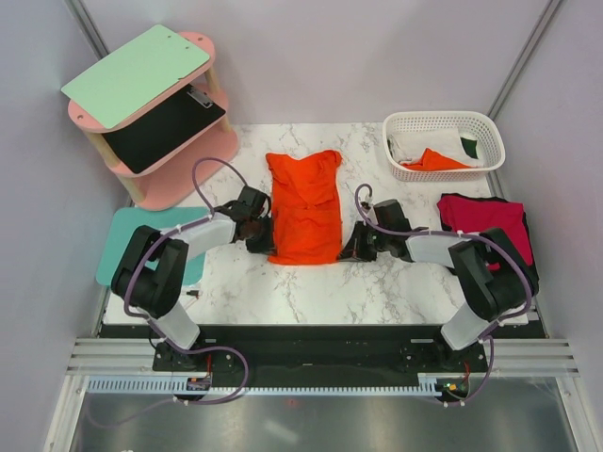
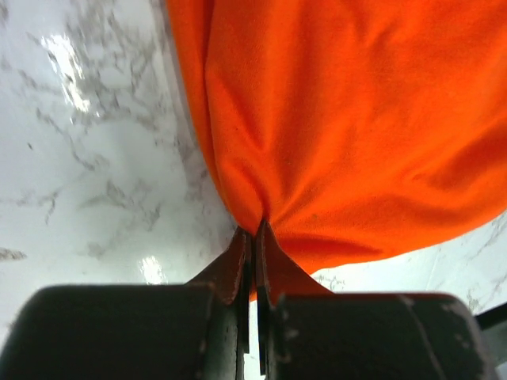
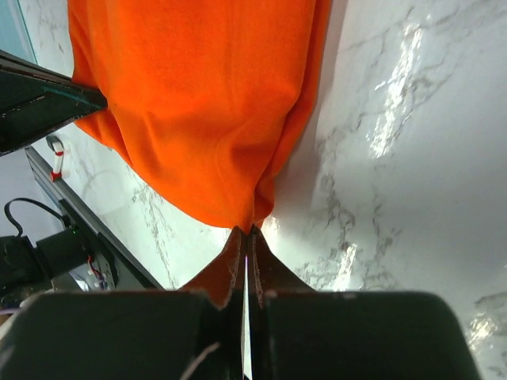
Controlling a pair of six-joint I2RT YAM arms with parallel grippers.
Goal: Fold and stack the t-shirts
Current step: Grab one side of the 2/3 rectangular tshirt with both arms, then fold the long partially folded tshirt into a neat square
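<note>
Because the orange t-shirt (image 1: 303,207) is lying long and flat in the middle of the table (image 1: 377,292), the left gripper (image 1: 262,237) and the right gripper (image 1: 355,248) are each pinching a near corner tight, so they are likely getting ready to fold it over.

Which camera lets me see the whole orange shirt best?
The top camera: it shows the whole orange t-shirt lying on the marble table. Each wrist camera shows only a bottom corner up close, pinched in the left gripper or right gripper.
</note>
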